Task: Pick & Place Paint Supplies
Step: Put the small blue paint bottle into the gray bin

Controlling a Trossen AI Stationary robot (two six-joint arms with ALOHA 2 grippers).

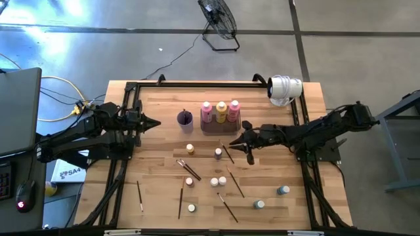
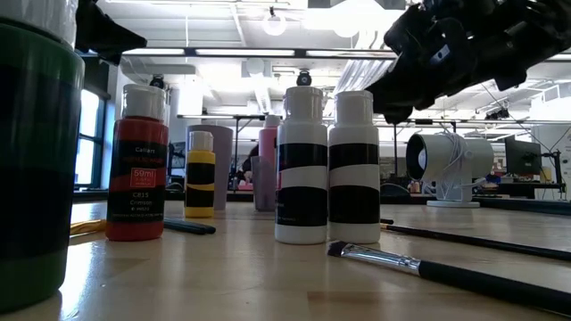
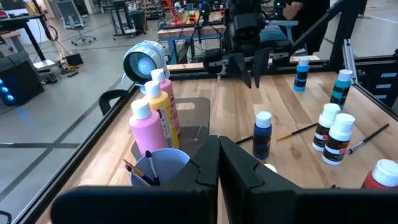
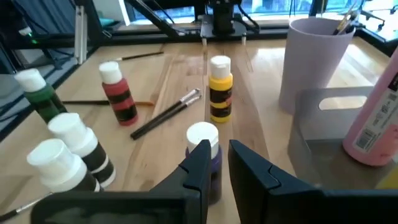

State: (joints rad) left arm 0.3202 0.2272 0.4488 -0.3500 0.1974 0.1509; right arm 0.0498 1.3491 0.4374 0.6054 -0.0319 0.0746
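Observation:
Two pink bottles [image 1: 207, 111] and a yellow-orange one [image 1: 221, 110] stand in the dark tray [image 1: 211, 130] at the far middle. Small white-capped bottles [image 1: 214, 181] stand on the wood, and thin brushes [image 1: 180, 200] lie flat on it. My right gripper [image 4: 221, 163] hovers beside the tray with its fingers slightly open and nothing between them. A small purple-bodied bottle [image 4: 203, 138] stands just beyond and below its fingertips. My left gripper [image 3: 219, 163] waits shut at the table's left, facing the purple cup [image 3: 160, 167].
The purple cup [image 1: 185, 118], with brush handles sticking out of it, stands left of the tray. A white round device [image 1: 285, 88] sits at the far right corner. A black frame [image 1: 197, 84] runs round the table. Bare wood lies between the scattered bottles near the front.

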